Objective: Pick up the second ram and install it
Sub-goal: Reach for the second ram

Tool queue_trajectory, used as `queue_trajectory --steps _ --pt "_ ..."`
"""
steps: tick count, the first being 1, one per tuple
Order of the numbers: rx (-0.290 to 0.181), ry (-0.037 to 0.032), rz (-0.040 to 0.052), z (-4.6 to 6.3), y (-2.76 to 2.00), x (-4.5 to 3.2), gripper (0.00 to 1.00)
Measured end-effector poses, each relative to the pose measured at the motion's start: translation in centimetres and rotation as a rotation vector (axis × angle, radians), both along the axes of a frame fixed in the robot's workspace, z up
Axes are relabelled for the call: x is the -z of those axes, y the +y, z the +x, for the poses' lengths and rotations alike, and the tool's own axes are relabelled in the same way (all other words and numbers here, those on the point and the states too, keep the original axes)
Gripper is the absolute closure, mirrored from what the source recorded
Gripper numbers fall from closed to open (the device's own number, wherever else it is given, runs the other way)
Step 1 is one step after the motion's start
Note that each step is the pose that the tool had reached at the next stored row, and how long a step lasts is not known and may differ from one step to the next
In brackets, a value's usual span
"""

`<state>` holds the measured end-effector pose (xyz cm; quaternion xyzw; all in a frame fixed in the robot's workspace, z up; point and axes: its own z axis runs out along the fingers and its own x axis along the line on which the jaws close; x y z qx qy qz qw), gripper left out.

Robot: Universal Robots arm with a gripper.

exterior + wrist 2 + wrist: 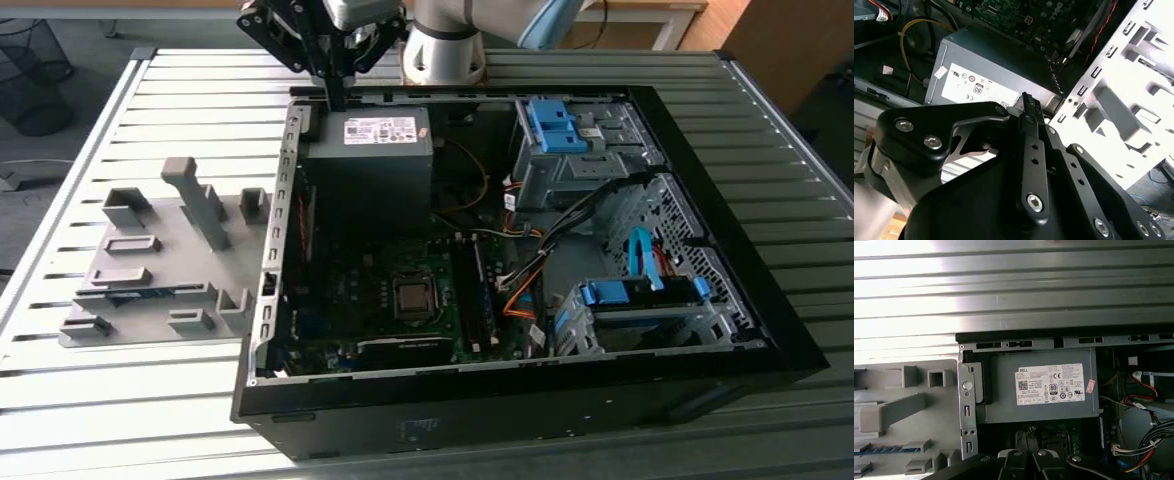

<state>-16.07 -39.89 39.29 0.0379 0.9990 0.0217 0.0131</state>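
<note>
The gripper (331,98) hangs above the far rim of the open computer case (534,390), directly over the edge of the grey power supply (367,150) and clear of it. Its fingers are drawn together, tips (1027,100) meeting in the second wrist view, so the gripper is closed. The second ram (134,293) is well apart from the gripper, outside the case wall. It lies flat in a slot of the grey fixture (160,245), which sits on the slatted worktop (134,420) just beside the case. In the first wrist view the ram appears as a thin blue strip (884,450) low in the fixture (904,415), with the upright fixture blocks between it and the gripper. The power supply label (1050,384) is the nearest item under the gripper. The motherboard (387,300) lies further into the case from the gripper, beyond the power supply.
</note>
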Motion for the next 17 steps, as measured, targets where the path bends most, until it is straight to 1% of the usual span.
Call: queue_trajectory --steps 17 --pt "0.000 0.0000 0.0000 -0.61 0.00 0.00 0.89"
